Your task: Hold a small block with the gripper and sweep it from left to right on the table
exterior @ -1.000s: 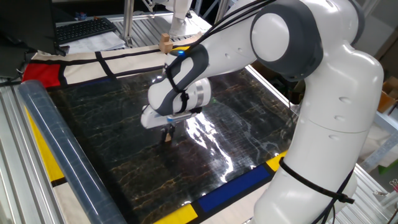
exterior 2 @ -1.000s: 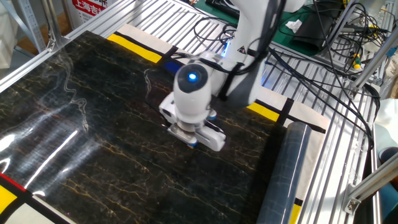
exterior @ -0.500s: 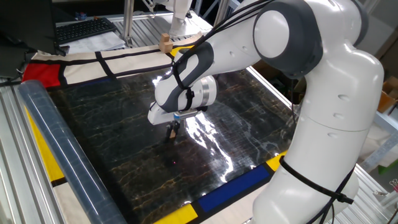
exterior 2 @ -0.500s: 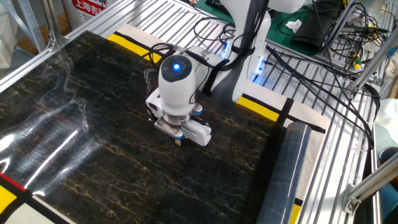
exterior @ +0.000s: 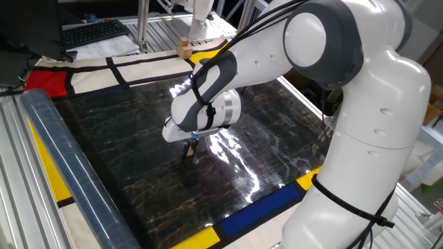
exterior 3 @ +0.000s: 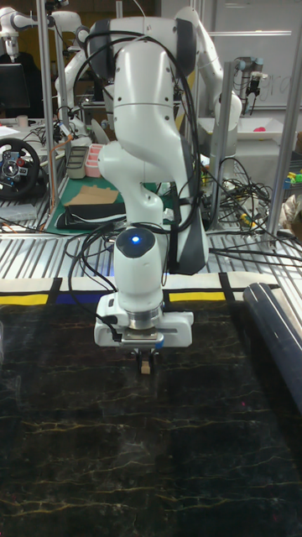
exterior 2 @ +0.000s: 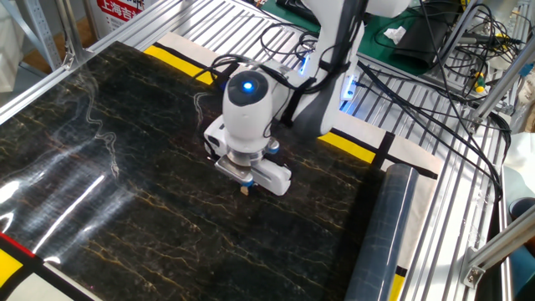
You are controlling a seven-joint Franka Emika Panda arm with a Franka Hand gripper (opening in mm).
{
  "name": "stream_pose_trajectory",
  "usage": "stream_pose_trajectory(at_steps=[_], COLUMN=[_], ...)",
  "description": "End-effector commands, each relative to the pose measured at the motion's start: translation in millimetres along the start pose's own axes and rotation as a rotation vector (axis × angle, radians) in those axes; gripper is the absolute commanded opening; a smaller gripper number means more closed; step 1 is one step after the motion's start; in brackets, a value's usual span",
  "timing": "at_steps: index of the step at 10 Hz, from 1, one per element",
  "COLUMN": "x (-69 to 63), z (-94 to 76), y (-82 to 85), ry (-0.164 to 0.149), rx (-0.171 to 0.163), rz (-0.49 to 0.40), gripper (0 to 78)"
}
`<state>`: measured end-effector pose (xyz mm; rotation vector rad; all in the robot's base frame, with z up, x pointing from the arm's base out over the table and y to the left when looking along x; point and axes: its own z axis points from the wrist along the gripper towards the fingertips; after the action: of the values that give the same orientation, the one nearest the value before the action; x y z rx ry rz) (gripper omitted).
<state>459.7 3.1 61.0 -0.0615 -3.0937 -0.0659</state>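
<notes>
Tool pointing straight down, we saw in one fixed view its dark fingers clenched on the small block, held low over the middle of the black bench. In the other fixed view we made out the same tan cube pinched at the fingertips, at or just above the surface. From the tall fixed view, we judged the sweep under way; next, a steady sideways pass toward the right, keeping height and grip.
</notes>
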Motion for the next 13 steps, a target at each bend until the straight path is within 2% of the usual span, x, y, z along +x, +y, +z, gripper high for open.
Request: stream_pose_trajectory(at_steps=[1,5,7,13], x=[10.9,15.1,30.5,49.5], z=[13.9,11.2,9.7,13.9], y=[20.2,25.9,48.9,74.2], ry=[0.006,0.012,0.016,0.015], rx=[-0.016,-0.024,-0.02,-0.024], rz=[0.011,0.019,0.046,0.07], gripper=[1.1,1.1,1.1,1.1])
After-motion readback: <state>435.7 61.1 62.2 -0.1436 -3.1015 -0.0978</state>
